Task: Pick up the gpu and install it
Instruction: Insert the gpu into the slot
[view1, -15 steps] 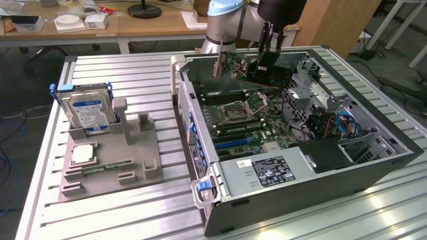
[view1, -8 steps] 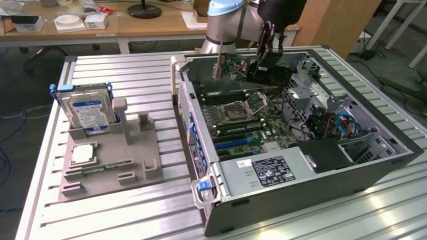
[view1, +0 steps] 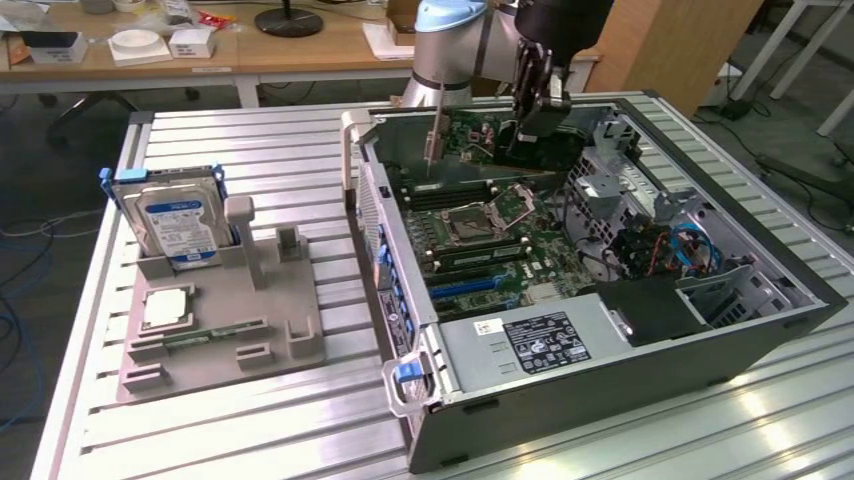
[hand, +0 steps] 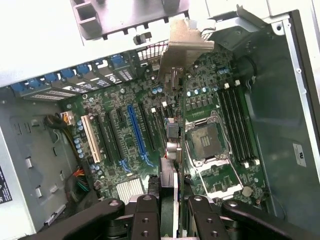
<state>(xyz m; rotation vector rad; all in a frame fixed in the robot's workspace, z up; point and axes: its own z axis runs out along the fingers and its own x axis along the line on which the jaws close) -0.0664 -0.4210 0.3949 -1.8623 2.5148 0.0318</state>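
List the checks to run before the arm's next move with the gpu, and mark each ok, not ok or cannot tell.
1. The gripper is shut on the gpu: ok.
2. The computer case is open, with the motherboard exposed: ok.
3. The blue expansion slot is bare: ok.
4. The metal bracket points toward the case's rear wall: ok.
5. The gpu's edge is lined up over a slot: cannot tell.
6. The gpu is seated: not ok; it is held above the motherboard.

High exterior view and close downward wrist view share the motherboard (view1: 534, 250) (hand: 120, 107).
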